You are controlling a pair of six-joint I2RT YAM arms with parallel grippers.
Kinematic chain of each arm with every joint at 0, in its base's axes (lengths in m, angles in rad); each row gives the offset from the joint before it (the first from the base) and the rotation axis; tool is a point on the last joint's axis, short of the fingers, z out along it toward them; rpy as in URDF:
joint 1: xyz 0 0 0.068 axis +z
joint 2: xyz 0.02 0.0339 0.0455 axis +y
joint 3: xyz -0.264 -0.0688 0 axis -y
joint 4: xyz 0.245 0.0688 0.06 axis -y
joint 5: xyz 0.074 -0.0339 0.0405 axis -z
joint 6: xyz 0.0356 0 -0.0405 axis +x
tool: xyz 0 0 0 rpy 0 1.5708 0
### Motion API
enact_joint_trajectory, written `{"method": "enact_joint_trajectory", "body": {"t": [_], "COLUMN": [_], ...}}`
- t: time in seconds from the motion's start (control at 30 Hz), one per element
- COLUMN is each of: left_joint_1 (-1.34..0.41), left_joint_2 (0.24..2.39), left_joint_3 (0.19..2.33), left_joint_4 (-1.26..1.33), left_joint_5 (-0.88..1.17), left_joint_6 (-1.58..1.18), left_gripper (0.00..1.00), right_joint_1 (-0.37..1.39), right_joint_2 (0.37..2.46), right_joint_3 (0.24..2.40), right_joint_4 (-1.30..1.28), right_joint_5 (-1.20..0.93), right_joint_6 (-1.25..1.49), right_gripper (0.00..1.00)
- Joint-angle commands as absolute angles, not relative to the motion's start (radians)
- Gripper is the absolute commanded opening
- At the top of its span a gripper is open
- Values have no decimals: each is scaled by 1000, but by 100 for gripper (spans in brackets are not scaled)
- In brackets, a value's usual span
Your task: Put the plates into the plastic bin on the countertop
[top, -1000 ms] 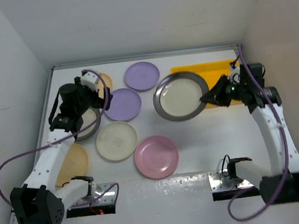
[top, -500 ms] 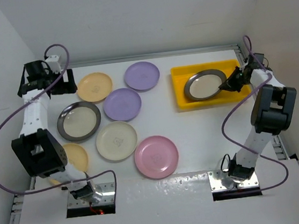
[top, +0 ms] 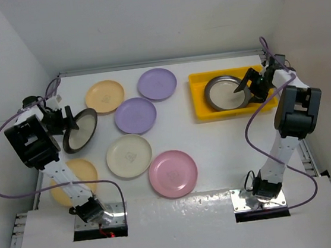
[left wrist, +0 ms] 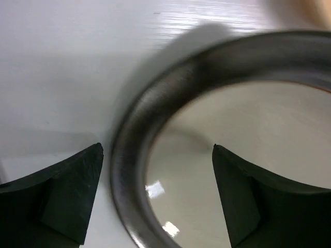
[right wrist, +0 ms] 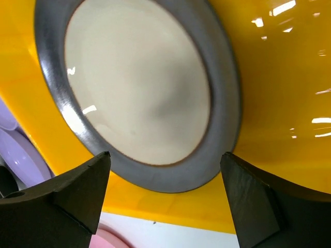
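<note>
A metal plate (right wrist: 139, 82) lies in the bin (right wrist: 269, 77) under the open right tool (right wrist: 164, 157); the left tool (left wrist: 158, 147) (jaws apart) straddles the other metal plate (left wrist: 232, 144); next, it should clamp the rim.

Left wrist cam: jaws wide apart at the bottom corners, w/ the dark rim of a metal plate (left wrist: 129, 155) curving up btwn them. One tip sits outside the rim over the white worktop (left wrist: 62, 62), the other over the plate's cream centre. Plate's shadow falls on the worktop. Pale orange blur (left wrist: 305, 8) top right, can't tell what tbh.
</note>
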State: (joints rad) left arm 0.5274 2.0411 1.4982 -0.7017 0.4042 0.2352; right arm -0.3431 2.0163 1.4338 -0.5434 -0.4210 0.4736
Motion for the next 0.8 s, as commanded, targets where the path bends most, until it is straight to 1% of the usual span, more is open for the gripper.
{"method": "enact_joint_trajectory", "body": {"t": [0.0, 0.03, 0.1, 0.13, 0.2, 0.27, 0.3, 0.33, 0.37, 0.53, 0.57, 0.63, 0.67, 0.7, 0.73, 0.77], "left_joint_1": [569, 578, 578, 578, 578, 592, 592, 601, 601, 589, 578, 569, 569, 558, 558, 558], "left_joint_2": [2132, 2161, 2184, 2184, 2162, 2134, 2123, 2123, 2123, 2227, 2259, 2270, 2284, 2284, 2284, 2293], "left_joint_3": [1506, 1517, 1529, 1529, 1519, 1506, 1506, 1496, 1496, 1496, 1496, 1496, 1496, 1496, 1523, 1540], "left_joint_4": [-684, -684, -728, -738, -747, -747, -747, -747, -765, -896, -910, -931, -940, -949, -950, -969], "left_joint_5": [351, 370, 416, 416, 451, 462, 453, 436, 436, 485, 485, 508, 508, 508, 508, 521], "left_joint_6": [302, 320, 348, 348, 359, 389, 403, 403, 435, 503, 517, 535, 535, 544, 545, 545], "left_gripper": [88, 80, 74, 74, 79, 79, 74, 74, 67, 59, 52, 43, 37, 19, 5, 0], "right_joint_1": [-311, -296, -281, -275, -249, -226, -212, -212, -203, -186, -181, -175, -167, -167, -150, -147], "right_joint_2": [1910, 1901, 1853, 1842, 1809, 1778, 1766, 1757, 1753, 1726, 1721, 1707, 1697, 1694, 1689, 1674], "right_joint_3": [1473, 1474, 1465, 1460, 1457, 1453, 1456, 1459, 1460, 1477, 1492, 1496, 1496, 1493, 1493, 1485], "right_joint_4": [-572, -569, -569, -569, -568, -561, -558, -558, -557, -529, -535, -535, -537, -537, -535, -540], "right_joint_5": [-393, -393, -382, -373, -361, -354, -345, -345, -347, -367, -364, -365, -362, -362, -357, -357], "right_joint_6": [431, 431, 425, 422, 411, 407, 408, 407, 410, 419, 419, 417, 416, 411, 408, 400], "right_gripper": [85, 85, 85, 85, 85, 84, 84, 84, 84, 83, 83, 83, 83, 83, 83, 83]}}
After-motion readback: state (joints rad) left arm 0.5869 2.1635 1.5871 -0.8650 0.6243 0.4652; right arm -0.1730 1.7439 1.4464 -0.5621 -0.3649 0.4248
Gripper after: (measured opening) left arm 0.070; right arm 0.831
